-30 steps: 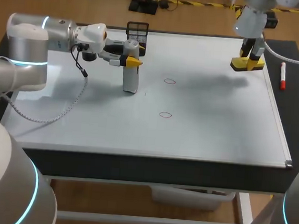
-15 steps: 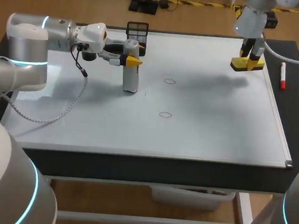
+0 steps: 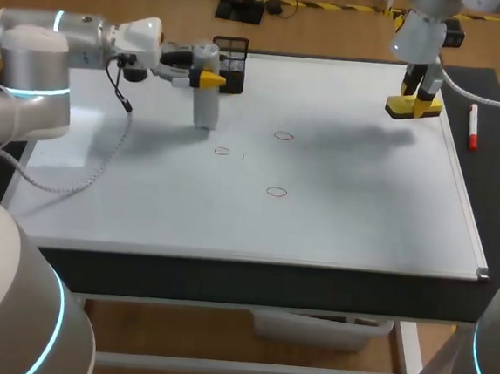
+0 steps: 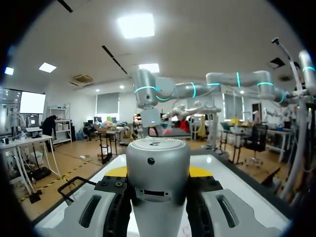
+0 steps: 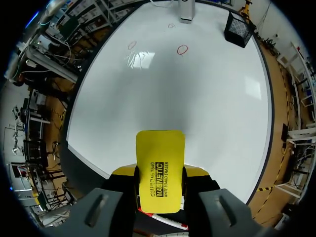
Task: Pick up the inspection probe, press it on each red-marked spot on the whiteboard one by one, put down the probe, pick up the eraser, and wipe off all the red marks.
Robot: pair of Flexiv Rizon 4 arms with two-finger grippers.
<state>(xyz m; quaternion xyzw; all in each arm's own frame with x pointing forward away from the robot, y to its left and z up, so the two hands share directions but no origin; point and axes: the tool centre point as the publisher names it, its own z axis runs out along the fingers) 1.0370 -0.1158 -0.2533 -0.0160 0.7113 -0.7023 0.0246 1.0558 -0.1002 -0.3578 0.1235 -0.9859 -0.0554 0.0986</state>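
From above, the left gripper (image 3: 205,76) is clamped on the upright inspection probe (image 3: 204,109), and the nearest red mark (image 3: 222,150) lies just past the probe's foot. Its wrist view shows the probe filling the gap between the fingers, so I judge it should be lowered plumb and gently. The right gripper (image 5: 159,183) grasps the eraser (image 5: 160,163), with the marks far ahead of it.

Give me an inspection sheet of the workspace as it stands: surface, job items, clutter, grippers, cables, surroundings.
Surface: whiteboard lies flat on the table and carries three red circles, none wiped.
Job's things: inspection probe stands upright at the board's far left, off every circle; whether it touches the board cannot be told. Yellow eraser is over the board's far right corner.
Clutter: black mesh basket at the far edge; red marker on the dark mat right of the board.
Grippers: left gripper shut on the probe; right gripper shut on the eraser.
Cables: grey cable hangs from the left arm over the board.
Surroundings: wooden floor with yellow-black hazard tape, in a busy lab.
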